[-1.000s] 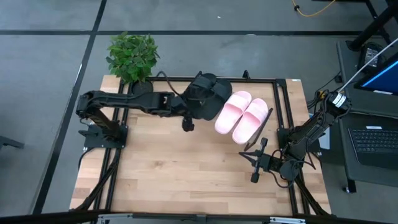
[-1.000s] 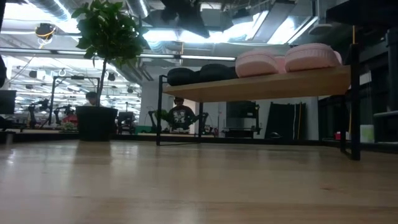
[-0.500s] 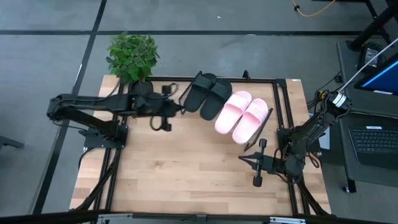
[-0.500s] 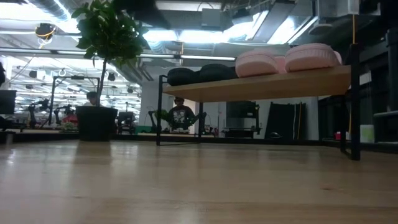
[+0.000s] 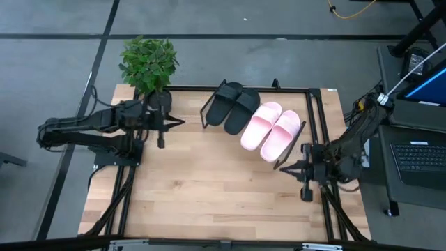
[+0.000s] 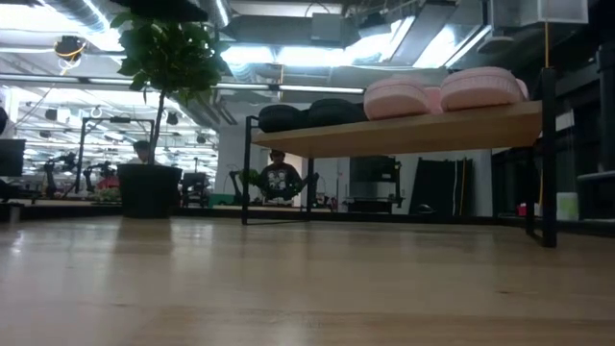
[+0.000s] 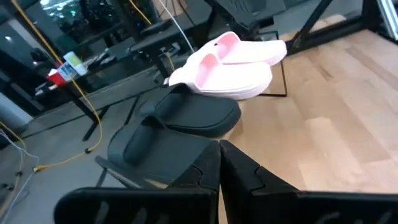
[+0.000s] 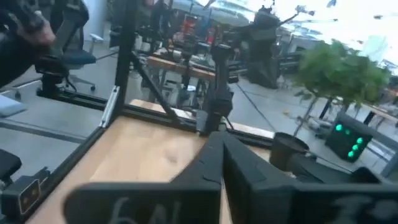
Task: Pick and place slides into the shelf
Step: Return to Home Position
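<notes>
Closed tool (image 7: 219,149), black slides (image 7: 186,118), pink slides (image 7: 233,59)

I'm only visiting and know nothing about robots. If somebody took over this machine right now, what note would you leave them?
Grippers: the left gripper is shut and empty, over the table near the potted plant, away from the shelf. The right gripper is shut and empty, at the table's right edge.
Things: two black slides and two pink slides sit side by side on the shelf.
Done: all four are placed.
Left: nothing to pick; probably just park both arms.
</notes>
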